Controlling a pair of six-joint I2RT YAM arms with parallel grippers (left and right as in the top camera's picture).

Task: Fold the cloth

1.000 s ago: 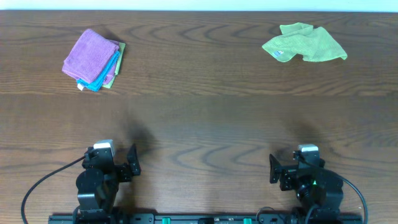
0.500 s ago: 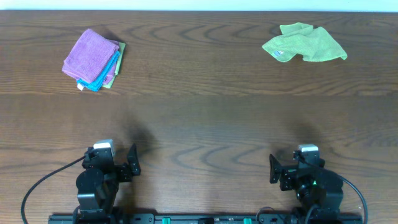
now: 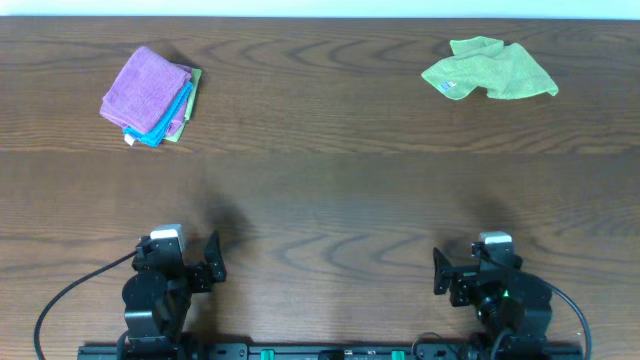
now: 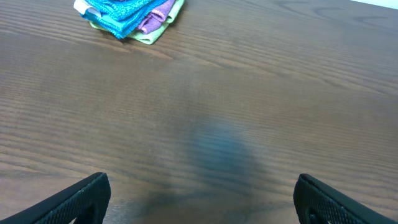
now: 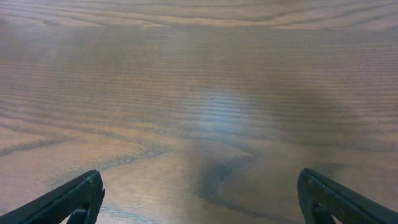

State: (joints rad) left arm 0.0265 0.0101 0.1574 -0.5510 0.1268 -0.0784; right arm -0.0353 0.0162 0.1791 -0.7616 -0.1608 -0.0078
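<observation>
- cloth (image 3: 488,70): crumpled, 1 o'clock on the table (image 3: 320,190), well apart from both arms.
- left gripper (image 4: 202,200) at 7 o'clock, right gripper (image 5: 202,198) at 5 o'clock: both spread wide, empty.
- Risk: pinching bunched layers instead of a corner gives a lopsided fold; a long reach could drag it toward the far edge.
- Count: 1 loose cloth, 1 folded stack (image 3: 150,95) at 10 o'clock (purple, blue, green layers), 2 grippers.

Left hand (image 4: 202,198) spread wide, right hand (image 5: 199,194) likewise

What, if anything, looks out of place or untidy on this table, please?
The green cloth lies crumpled at far right, unlike the folded stack of cloths at far left. Nothing looks spilled or damaged.
</observation>
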